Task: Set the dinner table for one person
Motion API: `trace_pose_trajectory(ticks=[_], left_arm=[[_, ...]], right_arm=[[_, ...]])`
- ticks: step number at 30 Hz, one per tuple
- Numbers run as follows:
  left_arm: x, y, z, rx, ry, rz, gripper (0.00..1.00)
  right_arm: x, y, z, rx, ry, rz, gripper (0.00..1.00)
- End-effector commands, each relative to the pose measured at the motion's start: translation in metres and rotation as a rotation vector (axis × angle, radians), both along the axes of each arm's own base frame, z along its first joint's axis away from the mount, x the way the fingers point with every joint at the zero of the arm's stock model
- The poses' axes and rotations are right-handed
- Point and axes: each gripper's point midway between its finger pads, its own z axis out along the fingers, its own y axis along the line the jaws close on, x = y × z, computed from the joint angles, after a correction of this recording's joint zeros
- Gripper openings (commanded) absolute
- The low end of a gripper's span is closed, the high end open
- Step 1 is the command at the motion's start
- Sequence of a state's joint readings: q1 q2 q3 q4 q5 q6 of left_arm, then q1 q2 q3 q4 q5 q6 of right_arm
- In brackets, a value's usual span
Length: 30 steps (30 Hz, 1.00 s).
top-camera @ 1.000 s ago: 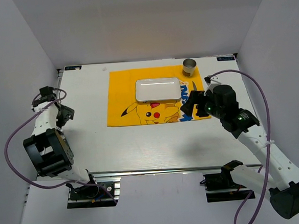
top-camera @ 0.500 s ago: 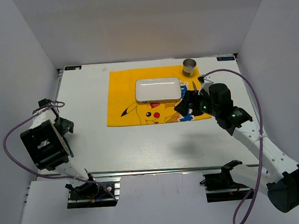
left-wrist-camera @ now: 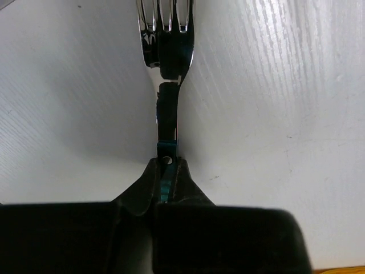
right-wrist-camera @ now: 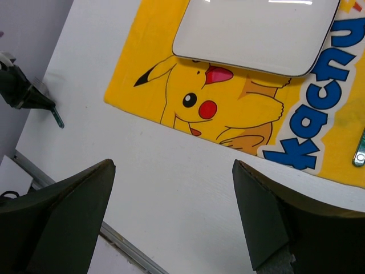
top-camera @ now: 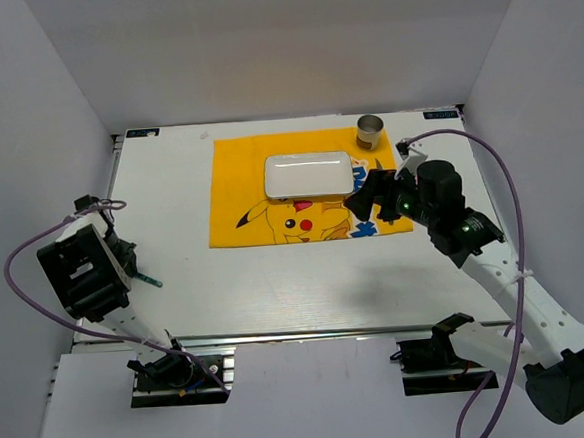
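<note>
The dinner table point(top-camera: 276, 280) spans the workspace. Its yellow placemat point(top-camera: 237, 183) marks the seat, with a white plate point(top-camera: 309, 175) centred there and a cup point(top-camera: 370, 129) at the mat's far right corner. The right gripper point(right-wrist-camera: 171, 211) hovers spread and empty. The left gripper point(left-wrist-camera: 168, 162) pinches a fork point(left-wrist-camera: 168, 51) by its handle, likely to carry it beside the plate.

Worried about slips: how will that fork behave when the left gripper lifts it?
The fork looks like polished metal, so probably stiff but slippery. The left gripper pinches only its narrow stem, tines sticking well ahead, so it may pivot when lifted.
</note>
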State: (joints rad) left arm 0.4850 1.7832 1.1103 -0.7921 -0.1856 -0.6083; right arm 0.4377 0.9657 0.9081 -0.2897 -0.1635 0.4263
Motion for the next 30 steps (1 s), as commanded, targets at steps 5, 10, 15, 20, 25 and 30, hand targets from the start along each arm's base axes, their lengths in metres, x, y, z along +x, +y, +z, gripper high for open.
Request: trace_pose_trajectory(ticks=[5,10,15,20,25,30], left_arm=[[0.055,-0.049,0.015,-0.183,-0.236,-0.289,0.00],[0.091,-0.091,0.057,-0.160,-0.356,-0.525,0.00],[0.115,-0.165,0.080,-0.159,-0.324,-0.826,0.00],[0.150,-0.221,0.089,-0.084,-0.222,-1.014,0.00],[0.177,-0.256,0.084,-0.079,-0.183,-1.104,0.00],[0.190,-0.269,0.062,-0.042,-0.121,-1.158,0.00]], right_arm=[[0.002,-0.010,0.048,0.049,-0.104,-0.060,0.89],[0.002,-0.011,0.047,0.046,-0.096,-0.072,0.89],[0.002,-0.020,0.041,0.006,-0.090,-0.107,0.89],[0.001,-0.032,0.036,-0.060,-0.082,-0.136,0.89],[-0.005,-0.042,0.034,-0.096,-0.076,-0.165,0.89],[-0.011,-0.052,0.036,-0.125,-0.084,-0.188,0.89]])
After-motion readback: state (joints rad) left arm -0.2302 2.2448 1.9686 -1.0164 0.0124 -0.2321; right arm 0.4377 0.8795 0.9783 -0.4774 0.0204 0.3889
